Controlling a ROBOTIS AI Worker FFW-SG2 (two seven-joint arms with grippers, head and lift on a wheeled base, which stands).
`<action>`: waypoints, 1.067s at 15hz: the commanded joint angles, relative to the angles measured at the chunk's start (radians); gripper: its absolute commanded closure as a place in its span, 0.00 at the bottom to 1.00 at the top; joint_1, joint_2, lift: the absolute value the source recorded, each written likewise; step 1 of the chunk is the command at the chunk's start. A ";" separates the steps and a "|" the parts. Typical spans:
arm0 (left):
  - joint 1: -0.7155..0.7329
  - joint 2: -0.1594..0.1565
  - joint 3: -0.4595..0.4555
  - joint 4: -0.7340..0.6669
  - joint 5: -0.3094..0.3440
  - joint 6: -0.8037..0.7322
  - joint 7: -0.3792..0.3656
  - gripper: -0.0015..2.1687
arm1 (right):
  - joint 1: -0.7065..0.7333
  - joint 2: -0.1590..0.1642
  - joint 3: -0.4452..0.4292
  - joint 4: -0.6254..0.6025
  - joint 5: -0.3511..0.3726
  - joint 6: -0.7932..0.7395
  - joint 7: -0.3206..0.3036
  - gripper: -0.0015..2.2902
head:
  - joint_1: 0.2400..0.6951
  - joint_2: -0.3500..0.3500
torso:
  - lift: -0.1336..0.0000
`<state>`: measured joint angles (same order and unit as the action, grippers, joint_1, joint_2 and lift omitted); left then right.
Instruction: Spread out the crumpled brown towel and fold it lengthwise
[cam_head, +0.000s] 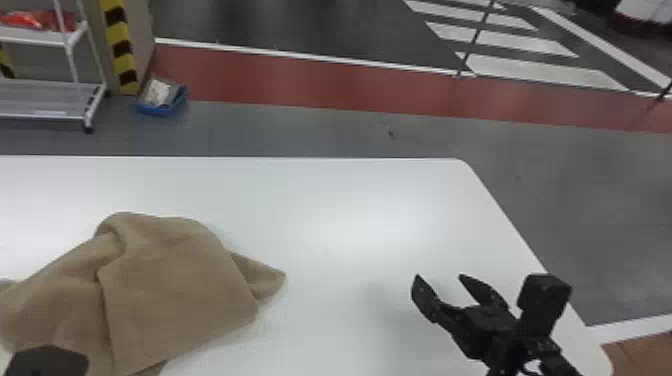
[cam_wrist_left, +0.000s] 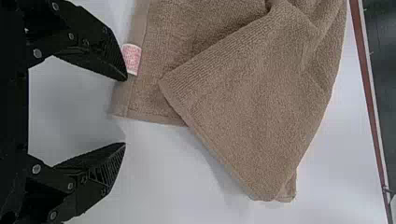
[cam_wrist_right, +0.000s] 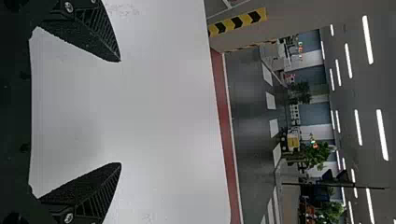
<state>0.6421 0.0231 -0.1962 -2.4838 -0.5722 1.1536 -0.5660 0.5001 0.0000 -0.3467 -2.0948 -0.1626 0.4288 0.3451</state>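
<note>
Blue bin (cam_head: 160, 110) holds pale stuff beyond the surface's (cam_head: 370, 200) far edge.
Rumpled brown towel (cam_head: 175, 295) lies well in from the right edge; left gripper (cam_head: 47, 361) and right gripper (cam_head: 439, 276) gape, empty.

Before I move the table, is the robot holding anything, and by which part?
Nothing is held: the left end effector and right end effector are both open and empty.
</note>
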 joint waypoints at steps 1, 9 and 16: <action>-0.006 -0.002 0.000 0.002 0.002 -0.010 0.000 0.28 | 0.000 0.001 0.000 -0.004 -0.001 0.006 0.000 0.04 | 1.00 0.12 | 0.07; -0.012 -0.003 0.004 0.011 0.002 -0.041 -0.020 0.43 | 0.000 0.001 0.006 -0.004 0.002 0.006 0.000 0.04 | 1.00 0.12 | 0.07; -0.010 -0.003 0.011 -0.069 0.005 -0.074 -0.052 0.43 | -0.003 0.001 0.041 -0.001 0.120 -0.052 0.068 0.04 | 1.00 0.12 | 0.07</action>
<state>0.6335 0.0202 -0.1860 -2.5203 -0.5666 1.0797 -0.6060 0.4973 0.0000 -0.3219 -2.0941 -0.0987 0.4037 0.3961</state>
